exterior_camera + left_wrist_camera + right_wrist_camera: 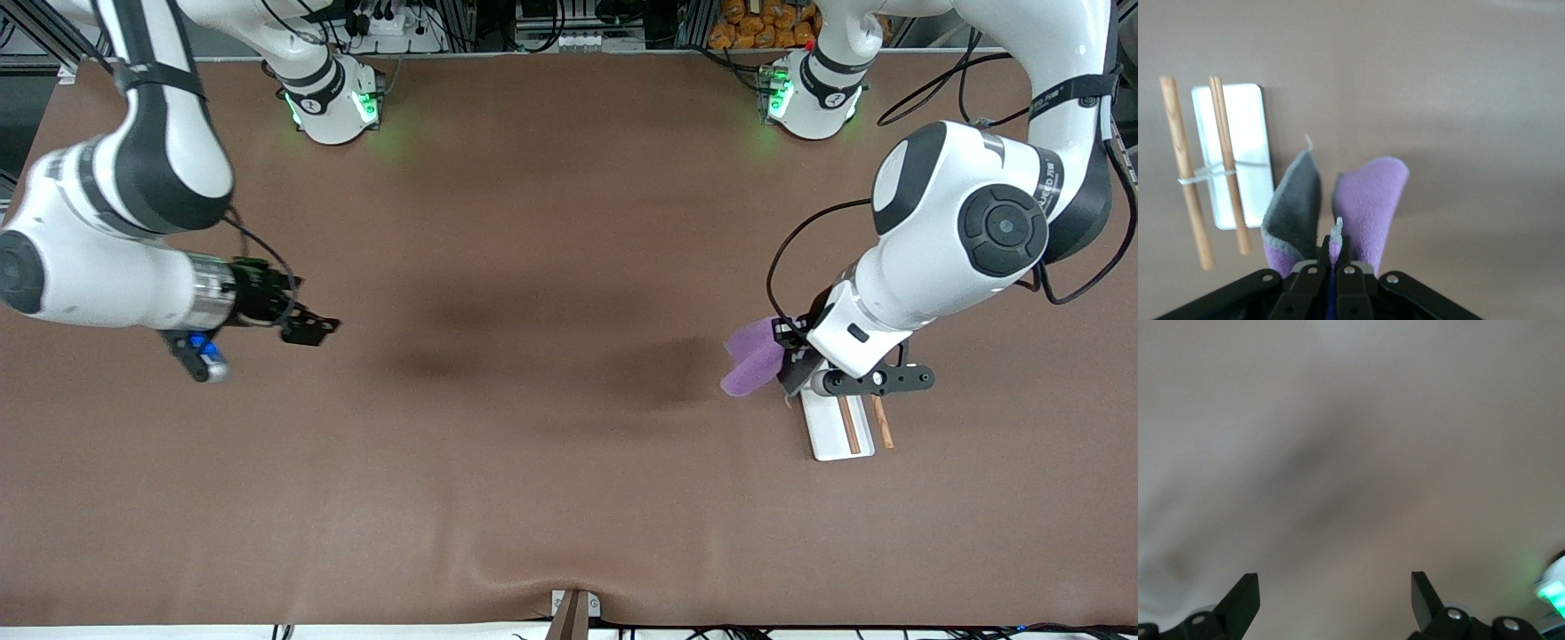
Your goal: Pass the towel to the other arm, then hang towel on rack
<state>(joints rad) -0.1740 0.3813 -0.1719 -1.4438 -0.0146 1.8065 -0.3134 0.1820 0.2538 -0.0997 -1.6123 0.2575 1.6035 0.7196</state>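
My left gripper point(787, 356) is shut on the purple towel point(752, 357), which has a grey underside, and holds it in the air beside the rack point(840, 425). In the left wrist view the towel point(1368, 203) sticks out from between the shut fingers of the gripper point(1335, 248) in two flaps. The rack point(1238, 157) is a white tray base with two wooden rods point(1185, 170) joined by a white crosspiece. It stands at the left arm's end of the table. My right gripper point(307, 327) is open and empty over bare table at the right arm's end. It also shows in the right wrist view point(1335, 587).
The brown table cover point(551, 444) is bare around the rack. A small bracket point(573, 609) sits at the table edge nearest the front camera. Cables and boxes lie past the arm bases.
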